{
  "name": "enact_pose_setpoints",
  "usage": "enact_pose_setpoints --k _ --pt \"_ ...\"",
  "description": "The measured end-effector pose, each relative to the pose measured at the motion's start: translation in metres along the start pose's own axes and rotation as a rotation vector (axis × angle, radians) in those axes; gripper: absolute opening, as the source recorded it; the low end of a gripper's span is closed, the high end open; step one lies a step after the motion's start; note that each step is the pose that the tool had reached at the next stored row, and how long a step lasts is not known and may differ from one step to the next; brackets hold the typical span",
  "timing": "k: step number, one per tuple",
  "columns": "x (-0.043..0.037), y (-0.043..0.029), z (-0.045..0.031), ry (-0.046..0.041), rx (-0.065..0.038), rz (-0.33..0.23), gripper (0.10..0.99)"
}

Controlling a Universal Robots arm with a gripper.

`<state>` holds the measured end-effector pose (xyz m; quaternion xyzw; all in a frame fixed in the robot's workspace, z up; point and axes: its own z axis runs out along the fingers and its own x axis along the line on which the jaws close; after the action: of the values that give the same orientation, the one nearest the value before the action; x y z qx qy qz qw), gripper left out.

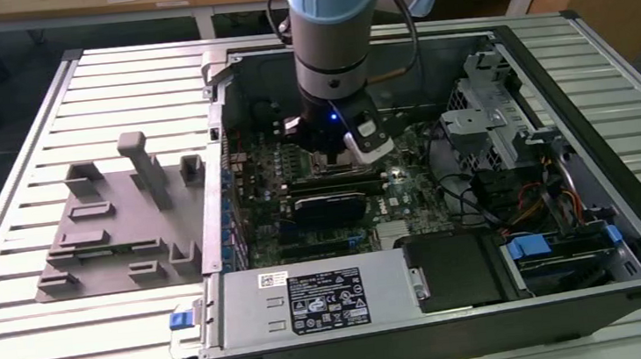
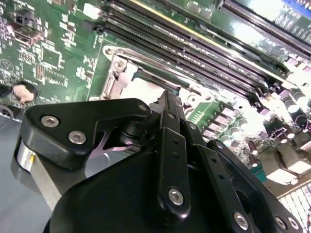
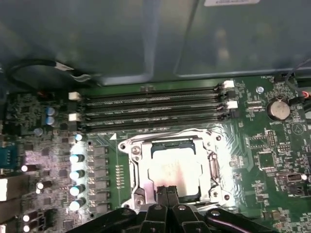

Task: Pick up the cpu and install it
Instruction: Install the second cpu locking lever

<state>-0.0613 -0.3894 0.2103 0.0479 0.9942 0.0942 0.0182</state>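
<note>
The cpu [image 3: 175, 167], a flat square chip with a pale silver top, lies flat inside the metal socket frame [image 3: 133, 167] on the green motherboard [image 3: 272, 160]. It shows as a pale patch [image 2: 141, 90] just past my fingers in the second wrist view. My gripper [image 3: 167, 190] is shut, its two black fingers pressed together with nothing visible between them. The tips are at the chip's near edge; I cannot tell whether they touch it. In the exterior view the gripper [image 1: 339, 162] reaches down into the open computer case [image 1: 601, 161] over the board's middle.
Black memory slots [image 3: 150, 109] run beside the socket, and a row of capacitors [image 3: 75, 174] flanks it. A black module [image 1: 329, 207], power supply [image 1: 308, 300], drive cage [image 1: 491, 119] and cables crowd the case. Grey holder blocks [image 1: 125, 225] stand outside on the slatted table.
</note>
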Motion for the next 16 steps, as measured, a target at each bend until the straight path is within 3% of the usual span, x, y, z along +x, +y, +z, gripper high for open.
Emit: enact_pose_setpoints --k 6,11,16 --pt "-0.0043 0.0155 0.0037 -0.0019 0.02 -0.001 0.106" --pt "-0.0102 0.02 0.0049 -0.0044 0.047 -0.002 0.106" --pt "-0.0102 0.0202 0.005 -0.0046 0.049 -0.002 0.106"
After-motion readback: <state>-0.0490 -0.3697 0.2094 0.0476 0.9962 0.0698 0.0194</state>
